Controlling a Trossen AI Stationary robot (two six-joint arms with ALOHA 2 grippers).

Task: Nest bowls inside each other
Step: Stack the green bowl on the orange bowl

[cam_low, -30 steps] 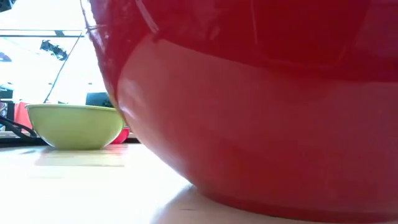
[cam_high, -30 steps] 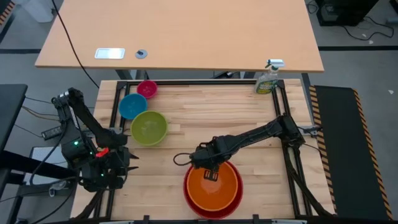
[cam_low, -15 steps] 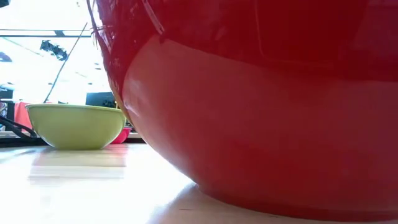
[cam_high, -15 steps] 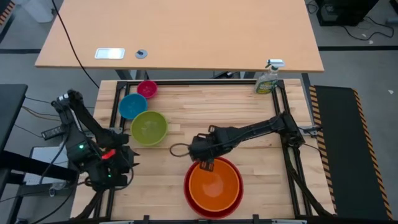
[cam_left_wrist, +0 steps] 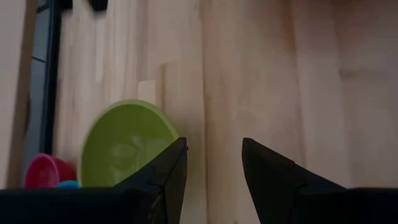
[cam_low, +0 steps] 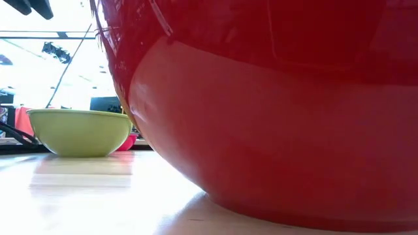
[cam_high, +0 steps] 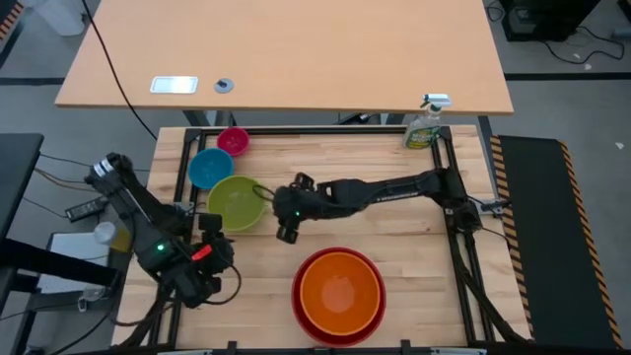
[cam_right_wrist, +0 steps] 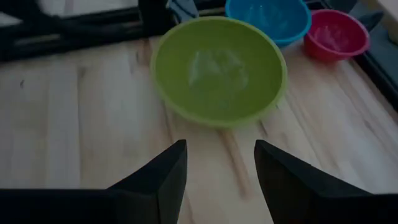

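The orange bowl [cam_high: 338,291] sits nested inside the large red bowl [cam_high: 308,318] near the table's front edge; the red bowl [cam_low: 274,111] fills the low view. The lime green bowl [cam_high: 235,202] rests upright on its base at the left, with the blue bowl [cam_high: 210,168] and the pink bowl [cam_high: 233,141] behind it. My right gripper [cam_high: 276,212] hovers open just right of the green bowl [cam_right_wrist: 217,68], pointing at it. At the table's near left, my left gripper [cam_high: 217,237] is open above bare wood, the green bowl [cam_left_wrist: 124,146] ahead of it.
A green spray bottle [cam_high: 425,126] stands at the far right corner. A black frame [cam_high: 296,131] runs along the table's edges. Bare wood lies between the green bowl and the red bowl, and across the table's right half.
My right gripper has left the far rim of the orange bowl, risen and swung toward the table's left and far side, up to the green bowl, tipping up from steeply downward. My left gripper has moved a little toward the table's right and sunk. The bowls stay in place.
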